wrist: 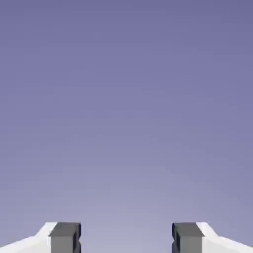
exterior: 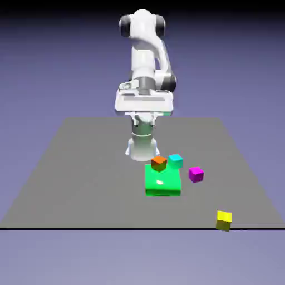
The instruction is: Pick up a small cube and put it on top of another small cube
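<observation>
the gripper (wrist: 126,238), fingertips apart and nothing between them, is raised near the robot's base (exterior: 142,149); the hand view shows only backdrop beyond it. we see the yellow cube (exterior: 224,220) at the table's (exterior: 100,183) near edge, toward the exterior view's right, well apart from the other blocks. we see no yellow cube in the grip and none on another cube, so we judge that the reach, grasp, lift and placing are all left to do. the magenta cube (exterior: 196,174) lies between it and the cyan cube (exterior: 176,161). the orange cube (exterior: 159,163) appears at the far edge of the flat green block (exterior: 162,182); whether it rests on it we cannot tell. these blocks may crowd a low approach, and the edge leaves little margin for a nudge.
</observation>
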Available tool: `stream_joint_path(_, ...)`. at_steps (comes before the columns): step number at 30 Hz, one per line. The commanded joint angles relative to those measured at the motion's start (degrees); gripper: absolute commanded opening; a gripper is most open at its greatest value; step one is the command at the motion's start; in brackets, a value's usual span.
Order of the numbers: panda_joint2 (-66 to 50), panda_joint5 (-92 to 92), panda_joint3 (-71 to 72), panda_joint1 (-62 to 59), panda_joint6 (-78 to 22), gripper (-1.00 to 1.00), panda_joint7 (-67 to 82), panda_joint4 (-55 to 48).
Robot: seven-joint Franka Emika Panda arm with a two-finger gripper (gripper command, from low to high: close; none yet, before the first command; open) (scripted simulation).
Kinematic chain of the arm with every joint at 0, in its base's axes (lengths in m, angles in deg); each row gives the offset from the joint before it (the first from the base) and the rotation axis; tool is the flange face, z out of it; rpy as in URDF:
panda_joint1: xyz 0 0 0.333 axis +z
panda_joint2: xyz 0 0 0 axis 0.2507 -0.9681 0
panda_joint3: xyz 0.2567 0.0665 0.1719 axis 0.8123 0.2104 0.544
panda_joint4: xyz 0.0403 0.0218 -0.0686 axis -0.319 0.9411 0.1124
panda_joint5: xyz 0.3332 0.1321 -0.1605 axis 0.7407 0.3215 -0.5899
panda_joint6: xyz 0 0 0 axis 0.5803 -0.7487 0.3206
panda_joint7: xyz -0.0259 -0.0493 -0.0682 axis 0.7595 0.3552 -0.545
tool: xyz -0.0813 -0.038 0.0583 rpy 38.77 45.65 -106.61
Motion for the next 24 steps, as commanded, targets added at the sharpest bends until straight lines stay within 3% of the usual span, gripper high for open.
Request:
stream_joint_path(1,-2.0,-0.6,1.1,-0.4,-1.4,0.0,2.5,-1.6)
stream_joint_path(24,-47.5,-15.5,27.6,-8.9,-33.8,0.0,59.8,-37.3)
